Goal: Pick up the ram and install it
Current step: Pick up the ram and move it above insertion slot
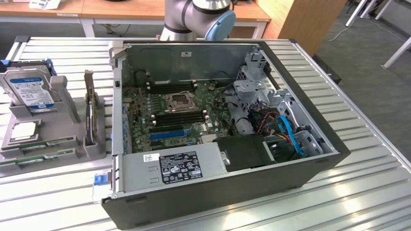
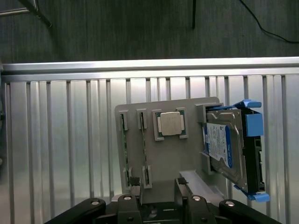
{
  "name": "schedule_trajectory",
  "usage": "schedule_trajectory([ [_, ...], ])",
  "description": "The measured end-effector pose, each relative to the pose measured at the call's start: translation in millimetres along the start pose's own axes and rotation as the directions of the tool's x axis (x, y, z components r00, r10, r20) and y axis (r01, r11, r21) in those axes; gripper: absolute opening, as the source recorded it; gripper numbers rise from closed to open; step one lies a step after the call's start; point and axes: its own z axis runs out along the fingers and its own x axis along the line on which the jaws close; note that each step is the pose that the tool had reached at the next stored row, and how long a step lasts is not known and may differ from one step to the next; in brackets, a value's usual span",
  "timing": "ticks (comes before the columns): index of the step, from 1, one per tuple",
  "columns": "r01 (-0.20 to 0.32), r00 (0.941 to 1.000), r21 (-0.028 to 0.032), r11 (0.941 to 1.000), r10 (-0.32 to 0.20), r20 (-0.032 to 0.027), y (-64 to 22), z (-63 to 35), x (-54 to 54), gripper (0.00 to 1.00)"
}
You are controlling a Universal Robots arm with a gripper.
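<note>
- Now claw (image 2: 159, 196) over holder (image 2: 163, 158) end, jaws wide, nothing held.
- We see ram (image 2: 124, 144) at holder's edge opp. HDD (image 2: 224, 140), long axis pointing at claw.

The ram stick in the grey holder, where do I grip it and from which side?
Best to pinch either ram stick across its flat faces, midway along the exposed long edge, coming down from above. It stands on edge in a slot of the grey holder, whose tabs box in both ends; only that edge is free.
</note>
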Motion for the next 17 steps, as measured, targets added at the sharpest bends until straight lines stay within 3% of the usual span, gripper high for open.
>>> schedule_trajectory([
  [8,0.000,1.0000,-0.0003,1.0000,0.000,0.0045,-0.3,14.2,0.4,0.41],
  [17,0.000,1.0000,-0.0004,1.0000,0.000,0.0050,-0.6,28.9,0.6,0.41],
])
